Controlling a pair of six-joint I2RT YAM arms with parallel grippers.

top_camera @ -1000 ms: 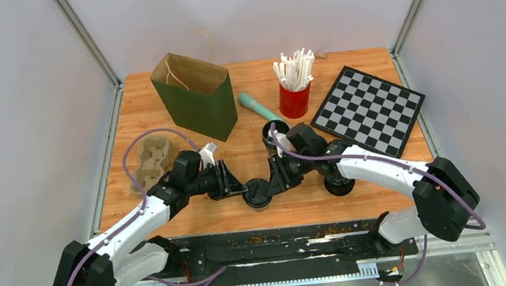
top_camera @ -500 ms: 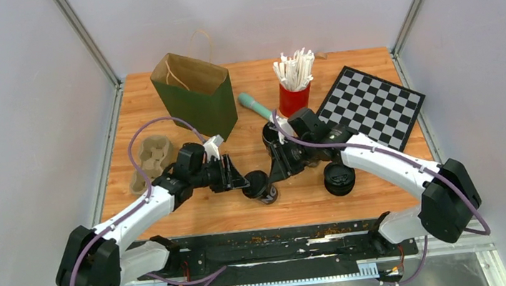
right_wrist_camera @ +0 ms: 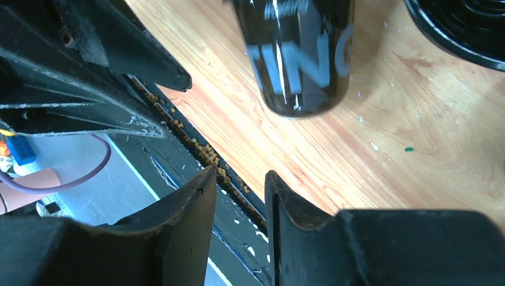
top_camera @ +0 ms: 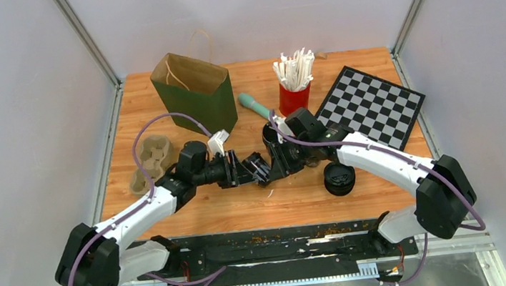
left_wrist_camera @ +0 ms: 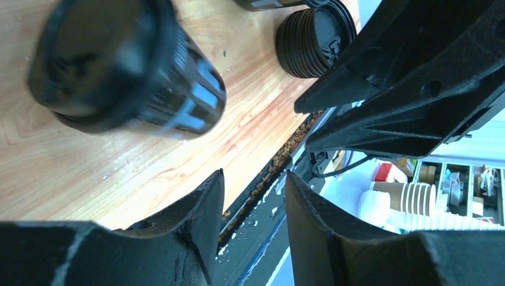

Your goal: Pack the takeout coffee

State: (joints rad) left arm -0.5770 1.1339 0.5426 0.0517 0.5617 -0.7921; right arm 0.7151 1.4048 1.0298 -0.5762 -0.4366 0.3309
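Black takeout coffee cup with pale lettering (top_camera: 258, 166) lies on its side near the middle of the wooden tabletop (top_camera: 244, 212), between two end effectors. The left end effector (left_wrist_camera: 250, 176) and right end effector (right_wrist_camera: 238, 176) face each other across it, each with fingers apart and nothing between them. The cup's wider, rimmed end points toward the left one and its base toward the right, long axis running left to right. Both arms reach inward, elbows bent low. A stack of black lids (top_camera: 339, 178) sits nearby.
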